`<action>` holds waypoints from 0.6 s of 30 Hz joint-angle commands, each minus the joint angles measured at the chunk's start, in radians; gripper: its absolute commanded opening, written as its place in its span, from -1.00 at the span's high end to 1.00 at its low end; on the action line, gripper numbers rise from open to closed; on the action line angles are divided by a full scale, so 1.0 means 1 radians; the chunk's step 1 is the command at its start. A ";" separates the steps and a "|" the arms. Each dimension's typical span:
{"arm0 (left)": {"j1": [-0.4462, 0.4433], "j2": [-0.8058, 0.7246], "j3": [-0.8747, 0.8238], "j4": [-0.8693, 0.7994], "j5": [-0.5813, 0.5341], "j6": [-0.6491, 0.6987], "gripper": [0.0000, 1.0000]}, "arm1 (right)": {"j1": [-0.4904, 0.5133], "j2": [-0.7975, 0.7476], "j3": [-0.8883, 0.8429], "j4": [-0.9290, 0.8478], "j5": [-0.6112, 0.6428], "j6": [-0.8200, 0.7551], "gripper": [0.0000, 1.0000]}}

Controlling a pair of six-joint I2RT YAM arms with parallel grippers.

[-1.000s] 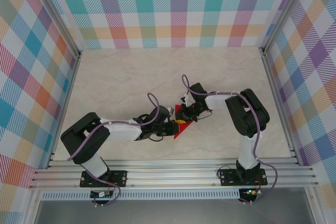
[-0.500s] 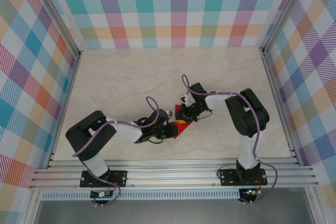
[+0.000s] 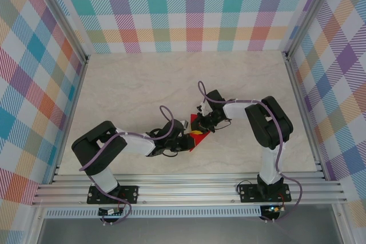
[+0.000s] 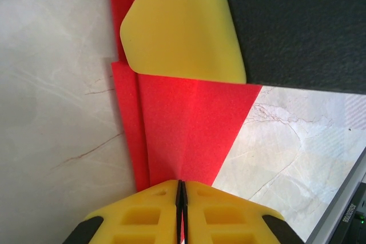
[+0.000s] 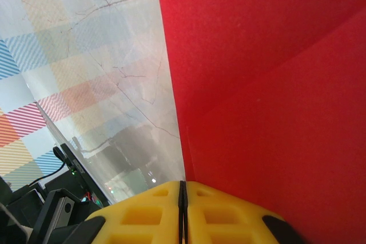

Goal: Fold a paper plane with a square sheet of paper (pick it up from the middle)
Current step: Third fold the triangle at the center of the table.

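Note:
The paper plane (image 3: pixel 194 120) is a red folded sheet lying flat near the middle of the table; its layered folds (image 4: pixel 189 118) run toward me in the left wrist view. My left gripper (image 4: pixel 182 186) is shut, its tips set down on the paper's near end where the centre crease meets them (image 3: pixel 190 140). My right gripper (image 3: pixel 201 131) is shut too. It lies across the paper, the flat side of one yellow finger (image 4: pixel 177 27) on the red sheet. In the right wrist view the paper (image 5: pixel 274 84) spreads to the right of the shut jaws (image 5: pixel 182 187).
The marble-patterned tabletop (image 3: pixel 143 90) lies open behind and beside the arms. Checked walls (image 3: pixel 194 10) close in the back and both sides. An aluminium rail (image 3: pixel 189 190) runs along the near edge.
My left arm has shifted slightly right, its gripper staying almost in place on the paper's near end. The right arm and the paper stay put.

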 commanded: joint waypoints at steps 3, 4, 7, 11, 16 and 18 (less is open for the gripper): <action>-0.061 0.016 -0.077 -0.174 0.083 -0.016 0.76 | -0.007 0.075 -0.019 -0.044 0.144 -0.020 0.79; -0.061 0.007 -0.079 -0.191 0.079 -0.012 0.76 | -0.007 0.075 -0.019 -0.045 0.146 -0.020 0.79; -0.062 -0.013 -0.089 -0.215 0.081 -0.005 0.74 | -0.007 0.073 -0.022 -0.046 0.146 -0.020 0.79; -0.063 -0.018 -0.094 -0.229 0.098 0.005 0.73 | -0.007 0.073 -0.021 -0.046 0.146 -0.021 0.79; -0.065 -0.020 -0.091 -0.262 0.103 0.007 0.72 | -0.007 0.072 -0.016 -0.051 0.147 -0.020 0.79; -0.065 -0.030 -0.098 -0.269 0.100 0.005 0.72 | -0.007 0.069 -0.016 -0.052 0.146 -0.020 0.79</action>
